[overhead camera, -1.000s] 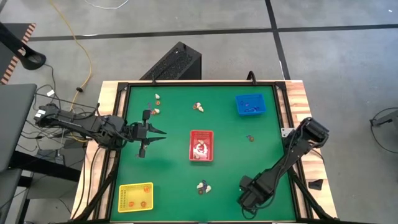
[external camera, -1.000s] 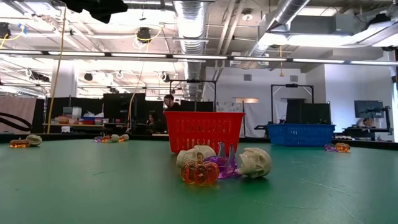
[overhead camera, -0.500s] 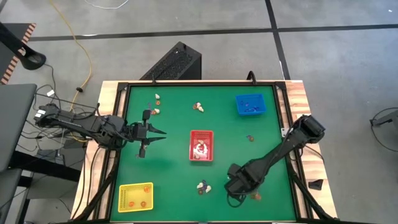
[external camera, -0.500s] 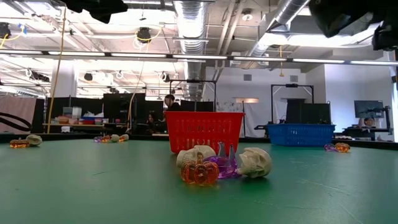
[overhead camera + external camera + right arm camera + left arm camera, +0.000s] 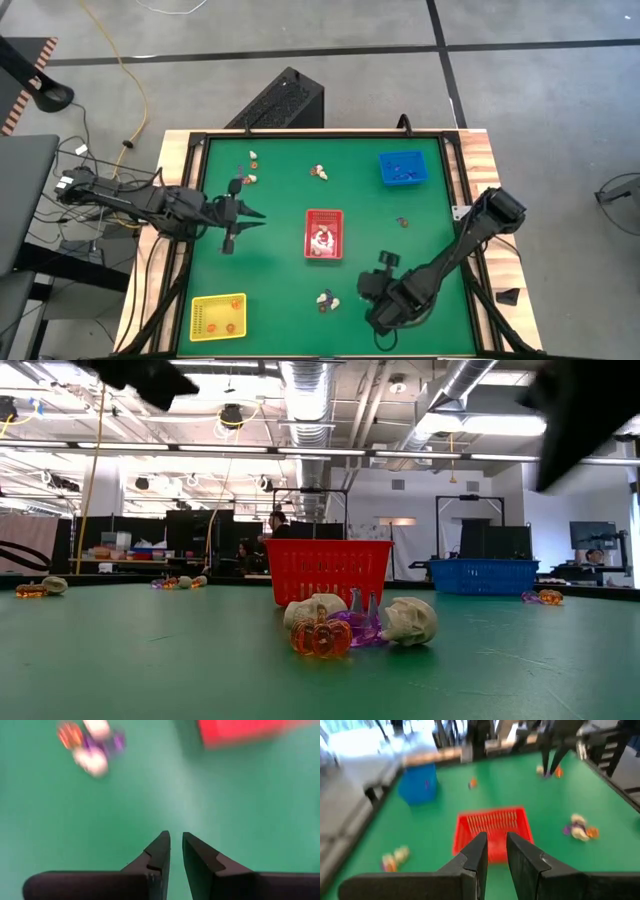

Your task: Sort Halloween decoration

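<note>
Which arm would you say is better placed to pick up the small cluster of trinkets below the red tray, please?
Probably the right. The right gripper hovers just beside the trinket cluster, empty, while the left gripper waits across the red tray, farther off.

Right gripper [image 5: 174,846] low, left gripper [image 5: 494,849] hovering, fingers near-closed.

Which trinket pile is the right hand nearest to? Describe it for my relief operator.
Start at the red tray mid-table. Just toward the near edge lies a small trinket cluster, beside the right hand. Like other scattered piles, it combines an orange pumpkin, purple piece and cream skulls.
</note>
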### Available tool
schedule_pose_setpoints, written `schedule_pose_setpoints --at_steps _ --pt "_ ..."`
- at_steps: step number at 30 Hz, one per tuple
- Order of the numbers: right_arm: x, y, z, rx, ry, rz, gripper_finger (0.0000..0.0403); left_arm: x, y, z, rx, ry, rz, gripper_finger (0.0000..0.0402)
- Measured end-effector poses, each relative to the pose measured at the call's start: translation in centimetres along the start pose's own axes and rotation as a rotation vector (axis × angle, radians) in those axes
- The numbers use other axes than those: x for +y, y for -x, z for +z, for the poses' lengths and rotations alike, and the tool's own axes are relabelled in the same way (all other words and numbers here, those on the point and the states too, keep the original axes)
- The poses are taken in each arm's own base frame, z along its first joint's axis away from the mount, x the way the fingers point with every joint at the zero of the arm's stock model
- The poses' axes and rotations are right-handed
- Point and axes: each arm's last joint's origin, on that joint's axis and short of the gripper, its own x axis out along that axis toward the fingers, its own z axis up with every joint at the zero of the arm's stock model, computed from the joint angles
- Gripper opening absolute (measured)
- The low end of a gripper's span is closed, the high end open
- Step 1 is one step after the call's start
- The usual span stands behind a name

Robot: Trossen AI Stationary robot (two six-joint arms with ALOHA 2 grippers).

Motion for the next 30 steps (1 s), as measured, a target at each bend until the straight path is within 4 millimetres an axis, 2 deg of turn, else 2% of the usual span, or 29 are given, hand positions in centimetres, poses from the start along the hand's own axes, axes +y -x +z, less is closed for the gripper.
schedule_pose_setpoints --at_steps 5,9,12,16,19,23,30 --pt "-0.3 -1.2 2.2 -0.173 0.232 -0.019 0.0082 -0.2 0.3 -2.4 0.245 0.213 -0.002 0.0061" --pt "-1.7 -1.8 4.6 -0.225 0.371 -0.011 0.0081 -0.5 0.8 -3.7 0.413 0.422 -0.06 0.0061" --pt "-3.5 -1.1 6.3 -0.255 0.413 0.032 0.0081 -1.2 0.9 -3.6 0.43 0.511 -0.123 0.0061" --pt "-5.8 0.7 7.7 -0.319 0.425 0.099 0.0081 -2.3 0.8 -3.4 0.42 0.536 -0.149 0.0061" --pt "-7.1 1.8 7.1 -0.421 0.426 0.12 0.0081 -2.7 0.7 -4.1 0.484 0.581 -0.067 0.0061" --pt "-9.0 2.5 4.8 -0.528 0.473 0.129 0.0081 -2.6 0.4 -5.6 0.626 0.647 0.089 0.0061" --pt "-13.3 5.6 2.6 -0.733 0.336 0.153 0.0081 -1.5 0.1 -8.2 0.927 0.764 0.389 0.0061"
